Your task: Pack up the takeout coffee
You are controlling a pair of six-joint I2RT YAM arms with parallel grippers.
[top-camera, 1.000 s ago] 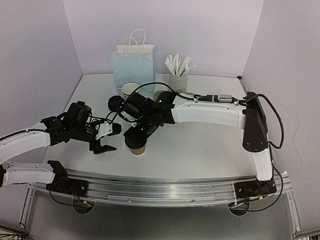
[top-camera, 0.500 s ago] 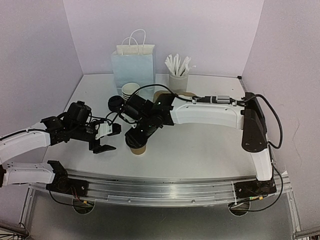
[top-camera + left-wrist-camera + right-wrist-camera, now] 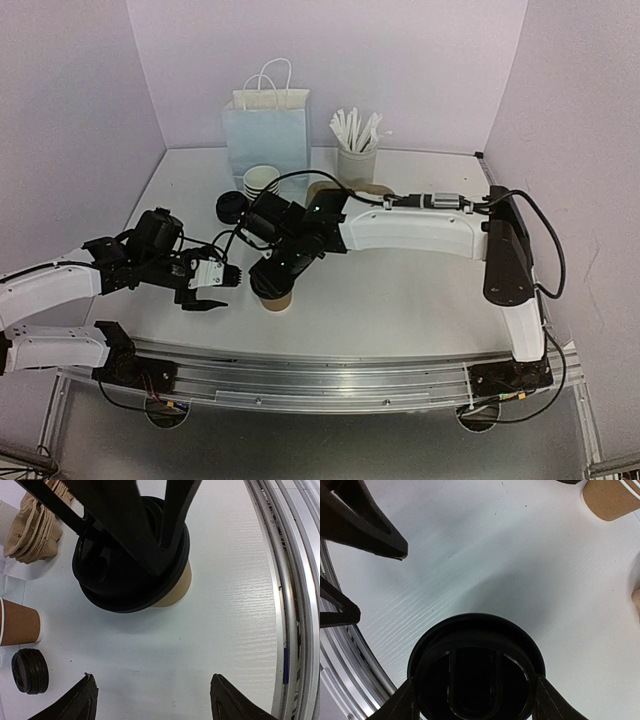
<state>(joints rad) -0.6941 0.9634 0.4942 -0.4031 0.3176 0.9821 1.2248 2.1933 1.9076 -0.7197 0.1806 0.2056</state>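
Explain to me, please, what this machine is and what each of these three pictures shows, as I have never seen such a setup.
These are two robot arms bolted to the near edge of a white table, each ending in two-finger jaws. The wide picture comes from a fixed camera above and behind them. The other two come from small cameras on the wrists, looking past each arm's own jaws. On the table stand a pale blue paper bag, a white holder of sticks, a stack of paper cups and spare black lids. The right arm reaches to the middle, and its jaws clasp the black lid on top of a brown cup. The left arm hovers beside it, jaws open and empty.
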